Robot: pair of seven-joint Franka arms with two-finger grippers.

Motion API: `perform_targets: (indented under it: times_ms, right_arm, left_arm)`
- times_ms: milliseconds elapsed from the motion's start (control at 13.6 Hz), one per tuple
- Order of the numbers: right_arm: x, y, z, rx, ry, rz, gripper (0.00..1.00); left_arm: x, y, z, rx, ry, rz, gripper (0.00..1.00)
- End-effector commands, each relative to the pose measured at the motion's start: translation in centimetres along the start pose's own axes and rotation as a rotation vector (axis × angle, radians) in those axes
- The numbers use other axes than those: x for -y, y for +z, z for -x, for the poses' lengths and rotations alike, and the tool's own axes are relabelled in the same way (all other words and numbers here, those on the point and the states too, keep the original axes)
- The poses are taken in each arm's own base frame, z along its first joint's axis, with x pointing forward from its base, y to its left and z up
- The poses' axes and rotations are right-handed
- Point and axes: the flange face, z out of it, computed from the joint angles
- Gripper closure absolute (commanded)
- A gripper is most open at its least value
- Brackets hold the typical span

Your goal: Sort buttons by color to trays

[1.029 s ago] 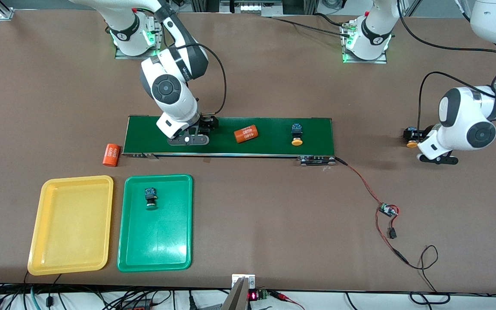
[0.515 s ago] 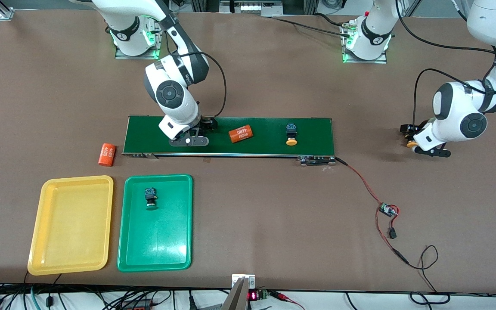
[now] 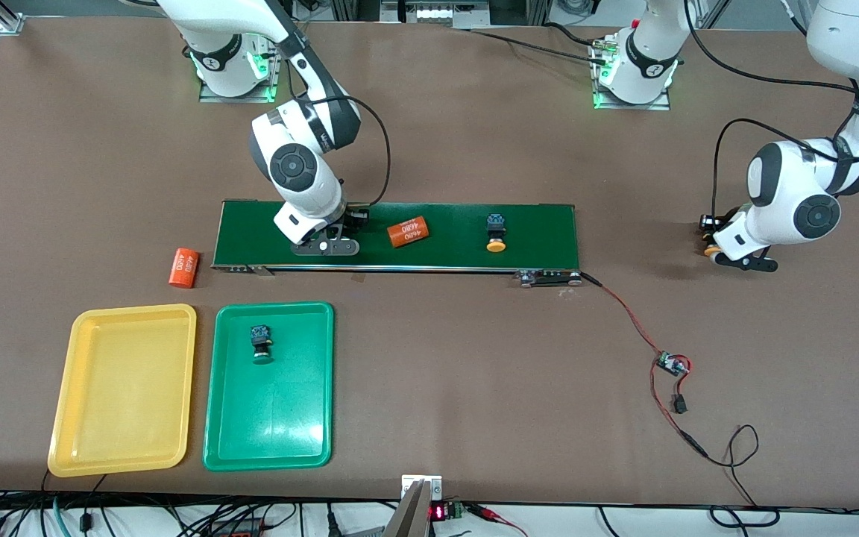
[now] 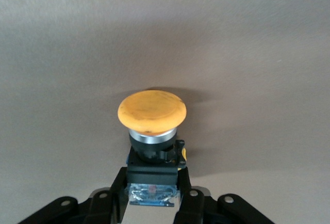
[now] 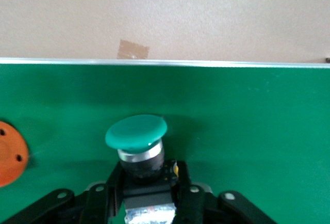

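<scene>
My right gripper [image 3: 351, 221] is shut on a green-capped button [image 5: 136, 133], low over the conveyor belt at the right arm's end; its fingers [image 5: 188, 198] clamp the black body. My left gripper [image 3: 713, 237] is shut on a yellow-orange-capped button [image 4: 152, 111] low over the bare table at the left arm's end, fingers [image 4: 190, 203] on its body. A second yellow-orange button [image 3: 496, 233] lies on the belt. A second green button [image 3: 259, 343] lies in the green tray [image 3: 273, 425]. The yellow tray [image 3: 125, 388] beside it holds nothing.
The dark-green conveyor belt [image 3: 541, 224] crosses the table's middle. One orange "4680" cylinder [image 3: 408, 232] lies on it near my right gripper, another [image 3: 184, 268] on the table off the belt's end. A red wire with a small board [image 3: 670, 364] runs from the belt.
The cylinder and the yellow-orange button on the belt have moved toward the right arm's end. My left gripper has shifted slightly with its button. The cylinder on the table has moved a little.
</scene>
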Motion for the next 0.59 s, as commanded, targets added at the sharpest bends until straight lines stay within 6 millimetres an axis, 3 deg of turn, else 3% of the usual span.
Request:
perform_targets:
  times_ms: [0, 221, 294, 515]
  right_arm:
    - [0.6, -2.0, -1.0, -0.034, 0.001, -0.028, 0.83]
    - [0.0, -5.2, -4.1, -0.096, 0.024, -0.066, 0.83]
    - [-0.4, -6.4, -5.5, -0.124, 0.029, -0.075, 0.84]
    - [-2.2, -7.3, -10.0, -0.179, 0.013, -0.062, 0.84]
  left_arm:
    - [-3.1, -4.7, -0.5, 0.011, 0.051, -0.005, 0.77]
    - [-7.9, -10.6, -2.5, 0.060, 0.052, 0.152, 0.76]
    - [-10.1, -12.3, -3.2, 0.054, 0.077, 0.176, 0.76]
    - [-18.5, -15.4, -5.1, 0.014, 0.099, 0.236, 0.76]
